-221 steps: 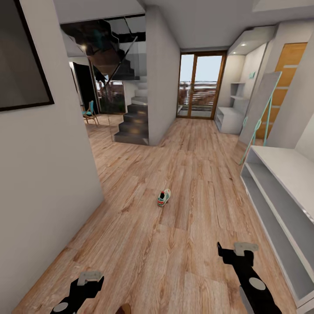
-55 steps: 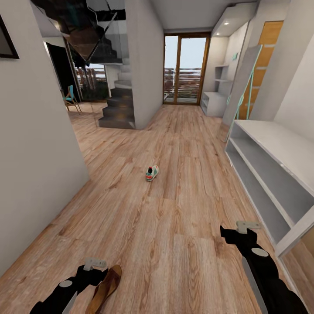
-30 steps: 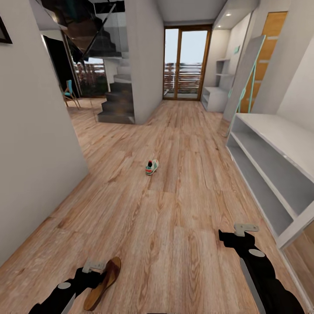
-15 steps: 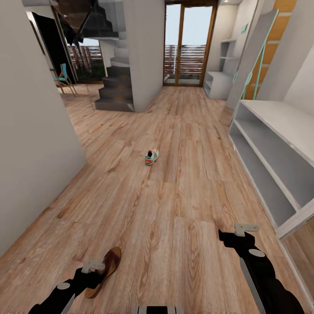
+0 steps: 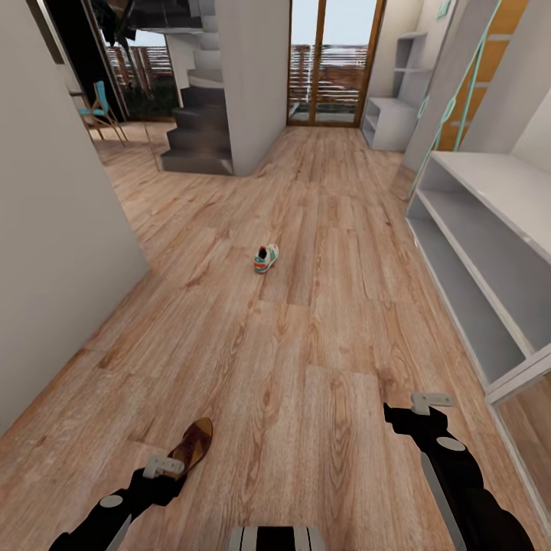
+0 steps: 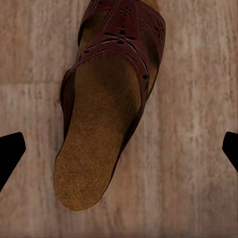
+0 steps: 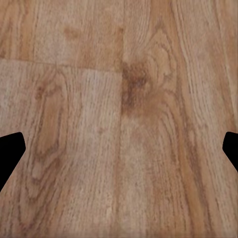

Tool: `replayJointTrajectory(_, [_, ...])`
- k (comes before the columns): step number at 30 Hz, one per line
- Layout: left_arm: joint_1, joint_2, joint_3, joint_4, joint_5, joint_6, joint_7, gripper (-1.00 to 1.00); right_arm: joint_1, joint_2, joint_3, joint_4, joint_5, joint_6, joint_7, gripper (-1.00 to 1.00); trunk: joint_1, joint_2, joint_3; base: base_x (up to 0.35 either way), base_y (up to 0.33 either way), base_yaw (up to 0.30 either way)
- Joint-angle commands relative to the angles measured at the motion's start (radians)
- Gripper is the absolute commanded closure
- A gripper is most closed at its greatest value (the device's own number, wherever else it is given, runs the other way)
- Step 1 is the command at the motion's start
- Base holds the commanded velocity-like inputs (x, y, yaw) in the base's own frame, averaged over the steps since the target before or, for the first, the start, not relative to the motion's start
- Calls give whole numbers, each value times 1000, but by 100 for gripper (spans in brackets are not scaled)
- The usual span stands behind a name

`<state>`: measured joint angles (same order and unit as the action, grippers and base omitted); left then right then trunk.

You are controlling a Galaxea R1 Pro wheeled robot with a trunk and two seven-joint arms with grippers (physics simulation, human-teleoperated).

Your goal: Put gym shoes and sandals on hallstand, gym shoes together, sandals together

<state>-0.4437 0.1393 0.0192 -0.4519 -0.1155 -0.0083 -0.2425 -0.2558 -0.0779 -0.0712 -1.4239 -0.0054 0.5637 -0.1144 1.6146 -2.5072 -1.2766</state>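
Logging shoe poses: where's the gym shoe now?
Head view: the gym shoe lies alone mid-corridor on the floor, left of the hallstand, well ahead of both arms.

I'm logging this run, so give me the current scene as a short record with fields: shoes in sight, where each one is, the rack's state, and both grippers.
sandal: one in sight, flat on the corridor floor, just ahead of the left gripper
gym shoe: one in sight, on the floor farther down the corridor
hallstand: along the robot's right, visible shelves bare
left gripper: open, above the sandal, not gripping
right gripper: open, holding nothing, over bare floor
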Motion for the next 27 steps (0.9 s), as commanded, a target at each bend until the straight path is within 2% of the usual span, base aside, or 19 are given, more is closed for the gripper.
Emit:
replayJointTrajectory(1, [-1, 0, 2, -1, -10, -14, -4, -100, 0, 0, 1, -1, -1, 5, -4, -100, 0, 0, -2, 0, 0, 0])
replayJointTrajectory(7, [-4, 4, 3, -1, -10, -49, -4, -100, 0, 1, 1, -1, -1, 5, -4, -100, 0, 0, -4, 0, 0, 0])
replayJointTrajectory(17, [-8, 10, 5, -1, -10, -65, -3, -100, 0, 1, 1, -1, -1, 5, -5, -100, 0, 0, -5, 0, 0, 0])
replayJointTrajectory(27, [-9, 11, 4, -1, -10, -69, -3, -100, 0, 1, 1, -1, -1, 5, -5, -100, 4, -3, -51, 0, 0, 0])
